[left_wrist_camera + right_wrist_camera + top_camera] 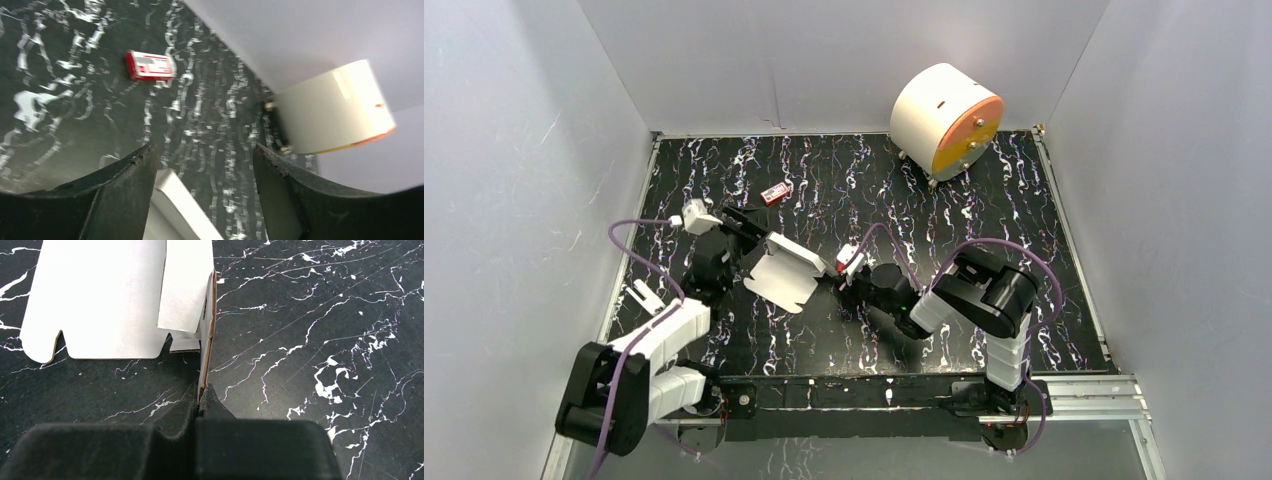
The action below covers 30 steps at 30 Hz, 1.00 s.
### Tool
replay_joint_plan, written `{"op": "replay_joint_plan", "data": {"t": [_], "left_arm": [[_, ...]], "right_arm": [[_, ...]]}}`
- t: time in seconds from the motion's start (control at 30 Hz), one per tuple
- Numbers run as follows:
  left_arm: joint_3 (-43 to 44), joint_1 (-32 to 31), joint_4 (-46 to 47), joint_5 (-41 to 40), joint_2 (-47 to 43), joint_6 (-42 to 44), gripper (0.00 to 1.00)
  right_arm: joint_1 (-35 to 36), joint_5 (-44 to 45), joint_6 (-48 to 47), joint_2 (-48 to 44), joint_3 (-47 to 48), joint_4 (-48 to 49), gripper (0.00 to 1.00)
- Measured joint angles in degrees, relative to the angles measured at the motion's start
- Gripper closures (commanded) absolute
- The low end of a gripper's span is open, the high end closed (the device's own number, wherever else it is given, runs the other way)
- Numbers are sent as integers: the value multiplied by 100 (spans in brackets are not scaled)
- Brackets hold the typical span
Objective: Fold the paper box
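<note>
Only the right wrist view shows the right fingers clenched on a thin upright edge of the paper box; the left wrist view shows the left fingers spread apart, grasping nothing, a white box edge low between them. From above, the box sits mid-way on the worktop between both bent, inward-reaching arms, with free room around it

You are seeing table lying open in front of the paper box; left gripper and right gripper are crowding its sides, red item and white cylinder standing behind.
</note>
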Motion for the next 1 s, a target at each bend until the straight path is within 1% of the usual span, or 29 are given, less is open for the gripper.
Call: {"op": "replay_joint_plan", "data": {"t": [0.1,0.2,0.3,0.4,0.53,0.67,0.9,1.0], "left_arm": [[426,334,-514,245,437,516,32],[719,562,-828,612,894,839,34],[979,708,-1084,1128,1375,1025,37],[1117,737,-1185,1565,1670,1088,41],[1180,741,-1290,2031,1834,1130,49],[1191,741,-1294,2337,1919,1082,52],[1141,798,-1329,2476,1897,881,58],[1008,833,-1373,2479,1744,721,61]], "right_arm": [[-48,-129,-55,0,0,0,100],[-72,-205,-85,0,0,-4,100],[-94,-267,-129,0,0,-11,100],[-122,-295,-190,0,2,-20,100],[-131,-315,-212,-26,15,-83,100],[-142,-315,-212,-66,59,-205,100],[-181,-247,-188,-109,240,-560,100],[-214,-118,-142,-109,387,-774,100]]}}
